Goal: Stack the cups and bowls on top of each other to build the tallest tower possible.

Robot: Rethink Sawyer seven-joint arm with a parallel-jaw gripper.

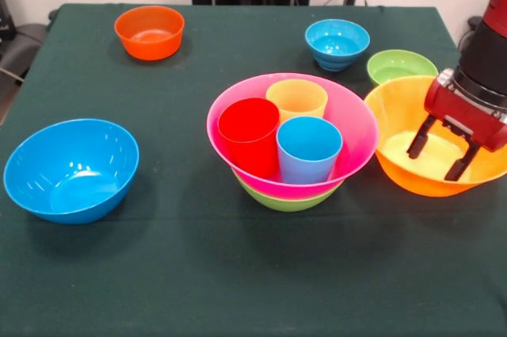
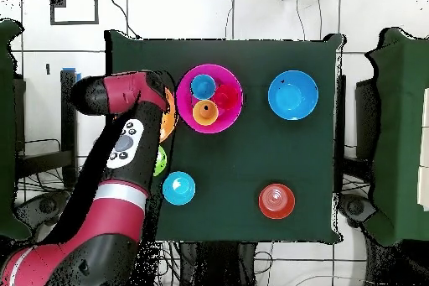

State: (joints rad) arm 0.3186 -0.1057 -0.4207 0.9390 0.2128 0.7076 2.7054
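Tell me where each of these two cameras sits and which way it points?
Front view: sits across the table, looking at the pink bowl holding three cups; only the red and black arm's end shows, its open pincer over the yellow-orange bowl.
Overhead view: hangs above, looking straight down; the whole arm stretches up from the bottom edge.
Both share the green table, the pink bowl and the large blue bowl.

We see wide free cloth point(image 1: 238, 273) along the near edge and between the big blue bowl point(image 1: 71, 169) and the pink bowl point(image 1: 291, 135), while the pink bowl almost touches the yellow-orange bowl point(image 1: 404, 155), leaving no passage there.
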